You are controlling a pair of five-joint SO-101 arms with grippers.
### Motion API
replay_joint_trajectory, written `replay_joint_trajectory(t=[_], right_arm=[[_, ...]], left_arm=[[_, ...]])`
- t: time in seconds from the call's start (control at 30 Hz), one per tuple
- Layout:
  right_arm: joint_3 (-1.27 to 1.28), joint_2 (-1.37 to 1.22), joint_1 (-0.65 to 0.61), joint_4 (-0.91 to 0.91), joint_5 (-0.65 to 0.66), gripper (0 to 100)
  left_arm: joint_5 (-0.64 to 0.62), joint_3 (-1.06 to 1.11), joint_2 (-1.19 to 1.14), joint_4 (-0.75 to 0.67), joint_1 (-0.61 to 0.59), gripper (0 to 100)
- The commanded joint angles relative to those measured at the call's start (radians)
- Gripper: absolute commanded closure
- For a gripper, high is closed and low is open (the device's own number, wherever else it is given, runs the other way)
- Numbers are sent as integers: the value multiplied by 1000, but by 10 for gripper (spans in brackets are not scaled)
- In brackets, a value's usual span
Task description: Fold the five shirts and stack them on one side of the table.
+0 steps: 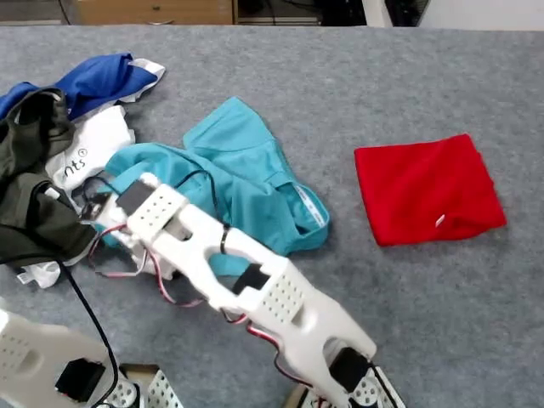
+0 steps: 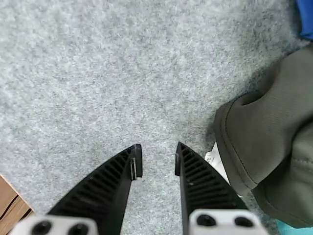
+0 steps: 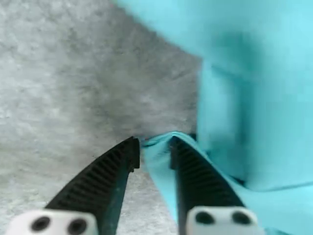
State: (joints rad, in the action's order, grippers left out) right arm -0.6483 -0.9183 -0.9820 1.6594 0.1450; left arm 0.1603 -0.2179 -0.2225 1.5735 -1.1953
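One of five looks done — a red shirt [image 1: 429,189] lies folded on the grey surface [image 1: 357,85], well apart from the rest; a teal shirt [image 1: 246,183] sprawls rumpled mid-surface, its edge between the right tool's closing jaws; a blue shirt [image 1: 102,78], a white shirt [image 1: 98,140] and a dark green shirt [image 1: 34,212] lie heaped at one side — none folded; the left tool [image 2: 157,159] hangs narrow and empty beside the dark green shirt.
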Motion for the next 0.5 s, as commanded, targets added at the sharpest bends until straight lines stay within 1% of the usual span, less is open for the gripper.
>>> replay_joint_trajectory(t=[0.0, 0.17, 0.23, 0.37, 0.47], right_arm=[[-8, -51, 48, 25, -8, 977], [-10, -54, 56, 29, -6, 973], [-12, -53, 74, 28, -2, 989], [-97, -31, 130, 106, 21, 993], [-139, 68, 186, 129, 34, 993]], left_arm=[[9, -14, 48, 32, -11, 877], [9, -14, 48, 40, -9, 877], [9, -14, 48, 40, -9, 878], [20, -15, 50, 40, -5, 876], [49, -15, 50, 41, -3, 877]])
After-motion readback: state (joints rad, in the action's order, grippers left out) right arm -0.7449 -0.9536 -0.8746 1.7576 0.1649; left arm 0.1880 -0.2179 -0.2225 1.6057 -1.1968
